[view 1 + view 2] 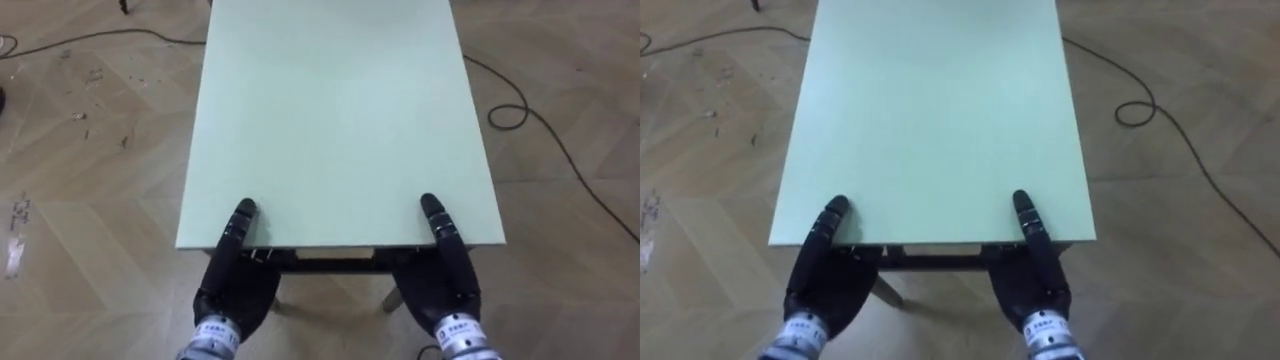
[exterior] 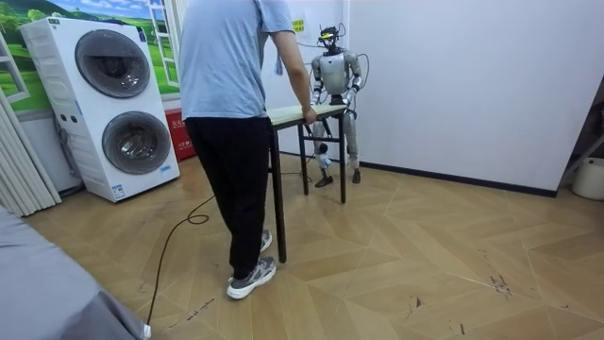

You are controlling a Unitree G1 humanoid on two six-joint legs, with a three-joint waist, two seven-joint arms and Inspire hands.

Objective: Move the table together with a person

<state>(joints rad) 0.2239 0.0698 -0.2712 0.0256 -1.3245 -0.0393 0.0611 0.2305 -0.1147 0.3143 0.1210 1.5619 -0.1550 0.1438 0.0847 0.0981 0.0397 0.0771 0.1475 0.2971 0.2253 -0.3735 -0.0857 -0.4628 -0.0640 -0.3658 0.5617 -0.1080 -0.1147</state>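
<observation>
A pale green table [image 1: 340, 110] stretches away from me over the wooden floor. My left hand [image 1: 235, 285] grips its near edge at the left corner, thumb on top and palm underneath. At the right corner my right hand [image 1: 440, 280] clamps the same edge in the same way. In the room view a person [image 2: 231, 94] stands at the other end of the table [image 2: 326, 110] with their back to the camera and one hand [image 2: 309, 115] on its edge. I stand at the far end, close to the white wall.
Dark cables [image 1: 520, 110] lie on the floor to the table's right and at the far left. Stacked white washing machines [image 2: 104, 104] stand at the room view's left. A cable [image 2: 179, 236] trails by the person's feet. Open floor lies at the room view's right.
</observation>
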